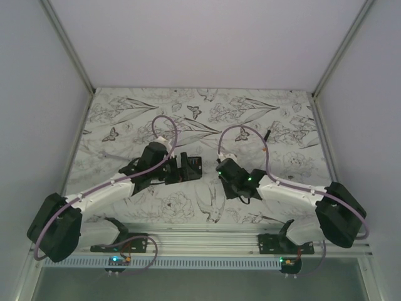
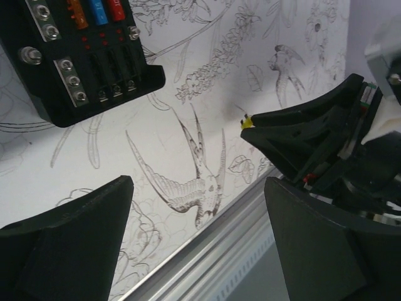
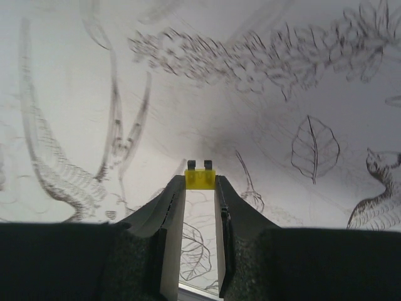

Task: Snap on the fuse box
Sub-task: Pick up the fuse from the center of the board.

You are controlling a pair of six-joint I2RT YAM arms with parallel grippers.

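Black right claw, reaching inward low, pinches a yellow fuse.

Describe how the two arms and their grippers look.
The left arm and right arm have white links and black joint housings; a lilac cable loops along each. A green light glows on the right wrist. The left gripper and right gripper are matte black with two wedge-shaped fingers.

I see soft, even overhead light on the tabletop, faint shadows; the jaws near both wrist cameras look blurred, perhaps grainy.
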